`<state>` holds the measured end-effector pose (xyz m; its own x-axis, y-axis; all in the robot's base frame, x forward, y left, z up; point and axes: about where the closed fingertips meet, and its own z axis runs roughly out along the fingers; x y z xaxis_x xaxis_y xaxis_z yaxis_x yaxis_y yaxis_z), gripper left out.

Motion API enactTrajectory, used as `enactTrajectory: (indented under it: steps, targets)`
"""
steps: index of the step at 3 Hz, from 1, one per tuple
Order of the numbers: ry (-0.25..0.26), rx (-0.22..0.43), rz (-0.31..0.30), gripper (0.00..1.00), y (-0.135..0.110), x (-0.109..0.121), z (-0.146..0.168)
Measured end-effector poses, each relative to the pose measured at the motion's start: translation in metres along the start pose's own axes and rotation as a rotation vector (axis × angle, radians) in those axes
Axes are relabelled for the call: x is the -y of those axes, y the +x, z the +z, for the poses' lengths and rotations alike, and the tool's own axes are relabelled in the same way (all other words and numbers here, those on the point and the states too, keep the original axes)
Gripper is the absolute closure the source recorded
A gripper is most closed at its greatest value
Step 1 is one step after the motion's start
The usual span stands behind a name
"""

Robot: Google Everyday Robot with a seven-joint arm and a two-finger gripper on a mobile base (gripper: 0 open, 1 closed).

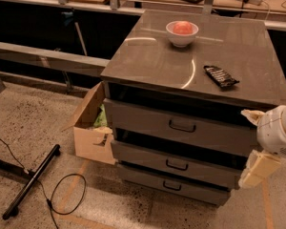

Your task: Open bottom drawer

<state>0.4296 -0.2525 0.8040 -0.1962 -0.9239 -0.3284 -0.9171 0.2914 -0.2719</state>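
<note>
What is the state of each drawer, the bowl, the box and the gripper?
bottom drawer: shut.
middle drawer: shut.
top drawer: shut.
bowl: upright, something pink inside.
cardboard box: flaps open.
gripper: at the drawers' right end, level with the middle drawer.
</note>
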Motion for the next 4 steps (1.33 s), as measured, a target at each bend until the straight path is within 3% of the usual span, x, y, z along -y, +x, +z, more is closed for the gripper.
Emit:
enactTrajectory:
  steps: [1,2,3,4]
  targets:
    - [-0.106,0.037,0.066,0.0,0.038,-0.023,0.05]
    - [-0.106,0.037,0.066,0.0,0.038,-0.023,0.05]
    - [-0.149,0.106,0.123,0.0,0.055,-0.05,0.069]
    - [-0.19,0.196,0.169,0.0,0.084,-0.092,0.104]
